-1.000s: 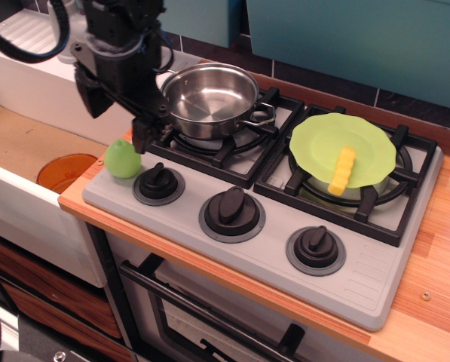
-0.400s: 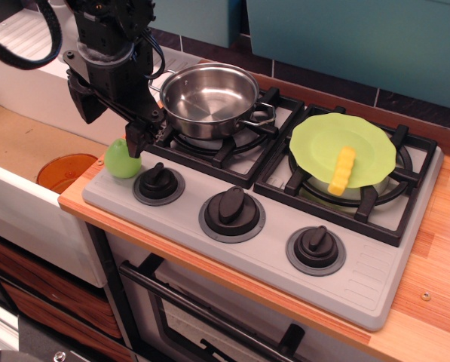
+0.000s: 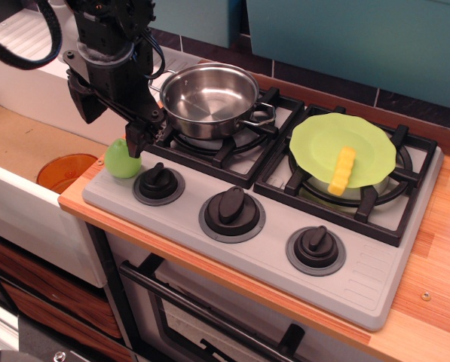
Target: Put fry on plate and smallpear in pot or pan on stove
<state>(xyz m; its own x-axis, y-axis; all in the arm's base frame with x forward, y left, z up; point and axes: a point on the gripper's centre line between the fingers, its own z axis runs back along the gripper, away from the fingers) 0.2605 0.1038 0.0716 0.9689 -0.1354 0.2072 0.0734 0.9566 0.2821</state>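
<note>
The smallpear (image 3: 120,161) is light green and stands on the front left corner of the grey stove (image 3: 375,283), beside the left knob. My black gripper (image 3: 111,132) hangs just above it, open and empty. Its right fingertip (image 3: 136,143) is at the pear's upper right. The steel pot (image 3: 208,98) sits empty on the left burner, just right of the gripper. The yellow fry (image 3: 342,171) lies on the lime-green plate (image 3: 315,139), which rests on the right burner.
Three black knobs (image 3: 232,205) line the stove's front. An orange bowl (image 3: 62,170) lies in the sink to the left, below the pear. The wooden counter (image 3: 443,256) runs along the right. A teal wall is behind.
The gripper has shifted very slightly over the pear, then held still. The pear, pot, plate and fry have not moved.
</note>
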